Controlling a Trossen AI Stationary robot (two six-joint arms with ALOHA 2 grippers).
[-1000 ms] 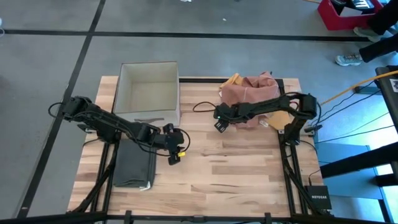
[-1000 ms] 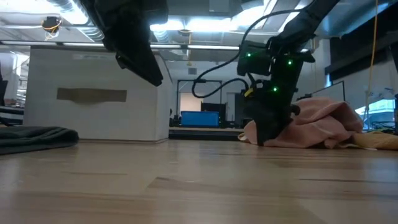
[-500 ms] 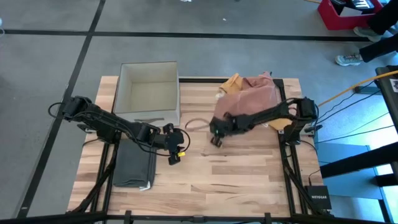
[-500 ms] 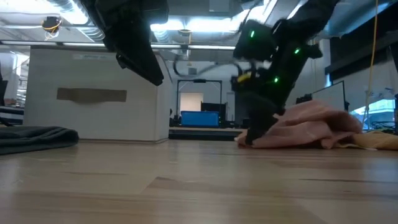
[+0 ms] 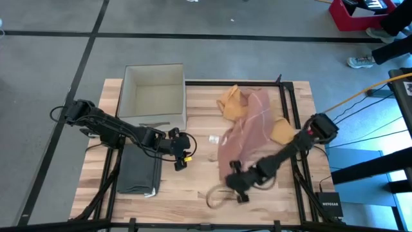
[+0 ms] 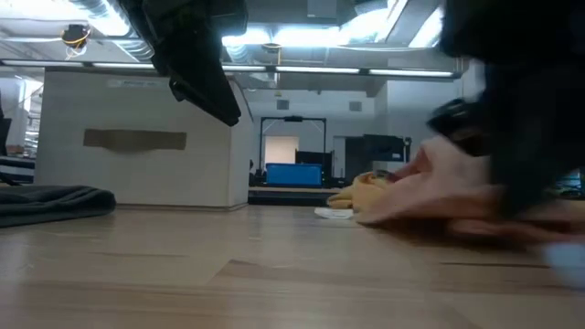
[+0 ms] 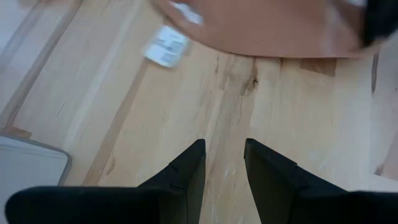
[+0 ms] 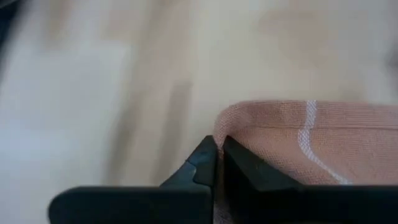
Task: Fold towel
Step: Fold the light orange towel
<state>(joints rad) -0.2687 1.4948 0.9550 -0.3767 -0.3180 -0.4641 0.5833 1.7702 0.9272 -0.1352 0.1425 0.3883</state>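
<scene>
Pink towel [image 5: 241,138] stretched down the bench's [image 5: 199,174] right half, near edge clamped in right gripper [image 5: 235,187] jaws. Yellow cloth [image 5: 233,103] behind. Left gripper [image 5: 182,154] nearby, jaws slightly apart, empty. Grey folded towel [image 5: 138,169], open box [image 5: 154,93] at left.

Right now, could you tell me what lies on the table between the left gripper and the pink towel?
In the high view, only a small white tag on bare wood lies between the left gripper and the pink towel.
</scene>
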